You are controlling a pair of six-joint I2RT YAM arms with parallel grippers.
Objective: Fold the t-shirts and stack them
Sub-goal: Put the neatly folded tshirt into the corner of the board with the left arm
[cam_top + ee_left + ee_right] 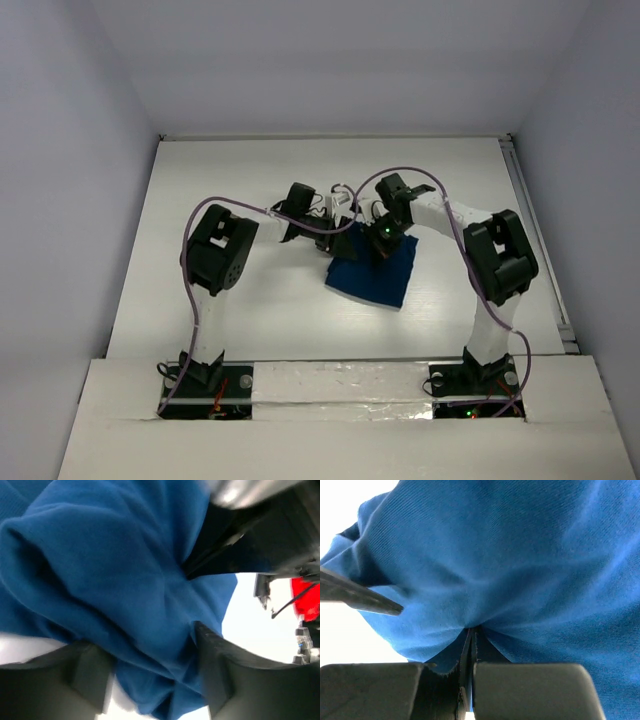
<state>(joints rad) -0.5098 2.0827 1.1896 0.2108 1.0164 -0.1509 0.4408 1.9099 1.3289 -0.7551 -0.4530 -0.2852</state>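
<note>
White table (250, 300): t-shirt (380, 275) folded near-square, long axis unclear; right hand (470, 650) pinching it, left hand (145, 650) spread astride it.

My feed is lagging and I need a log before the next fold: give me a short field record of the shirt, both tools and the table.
garment: dark blue cloth t-shirt, folded to a rough rectangle, no print showing
surface: white table, garment lying right of centre
left tool: open, cloth bunched between its fingers, not clamped
right tool: shut on a pinch of the garment's cloth
stack: only one garment in view
</note>
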